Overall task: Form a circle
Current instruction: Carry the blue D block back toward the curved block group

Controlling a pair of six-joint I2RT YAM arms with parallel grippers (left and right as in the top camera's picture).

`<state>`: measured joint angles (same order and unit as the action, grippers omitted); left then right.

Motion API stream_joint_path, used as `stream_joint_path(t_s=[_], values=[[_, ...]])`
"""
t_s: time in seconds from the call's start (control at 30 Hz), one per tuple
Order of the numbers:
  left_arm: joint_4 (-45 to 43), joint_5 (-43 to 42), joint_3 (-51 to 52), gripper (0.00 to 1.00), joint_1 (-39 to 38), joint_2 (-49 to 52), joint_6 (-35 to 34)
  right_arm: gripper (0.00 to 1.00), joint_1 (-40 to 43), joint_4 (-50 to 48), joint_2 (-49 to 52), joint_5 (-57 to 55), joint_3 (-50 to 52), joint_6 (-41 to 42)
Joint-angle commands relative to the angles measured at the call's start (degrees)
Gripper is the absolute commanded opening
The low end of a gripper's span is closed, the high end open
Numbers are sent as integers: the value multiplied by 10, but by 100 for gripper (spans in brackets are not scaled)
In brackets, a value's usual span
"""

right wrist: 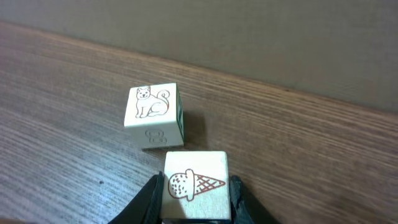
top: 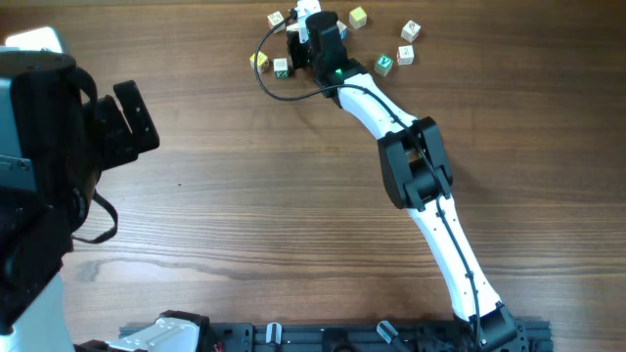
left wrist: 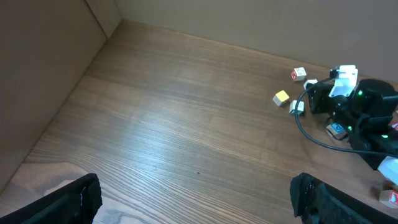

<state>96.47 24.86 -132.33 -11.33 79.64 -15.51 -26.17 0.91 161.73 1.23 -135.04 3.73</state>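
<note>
As right pincer [right wrist: 196,200] grips one cube [right wrist: 195,182], another [right wrist: 151,107] neighbours.

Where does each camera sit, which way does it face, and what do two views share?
Overhead: above the table, facing straight down; right arm stretched to the cubes.
Left wrist: raised, facing across the table; open left gripper at the bottom.
Right wrist: low, facing the wall; right gripper hugging the ice-cream cube.
Shared: overhead and left wrist show the yellow cube.

at least 7 wooden cubes [top: 410,31] overhead, 2 robot arms [top: 430,186], 1 table [top: 245,196]
</note>
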Motion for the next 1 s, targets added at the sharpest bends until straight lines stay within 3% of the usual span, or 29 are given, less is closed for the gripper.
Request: stream_joint_path(t_s=[0.0, 0.27, 0.67, 0.97], values=[[0, 7, 0, 100, 3, 0, 1, 17, -3, 37, -76, -9, -8, -17], [0, 7, 0, 100, 3, 0, 1, 16, -2, 235, -239, -21, -8, -53], [0, 7, 0, 100, 3, 0, 1, 20, -2, 576, -485, -56, -8, -20], [0, 7, 0, 100, 3, 0, 1, 13, -2, 788, -493, 11, 50, 28]])
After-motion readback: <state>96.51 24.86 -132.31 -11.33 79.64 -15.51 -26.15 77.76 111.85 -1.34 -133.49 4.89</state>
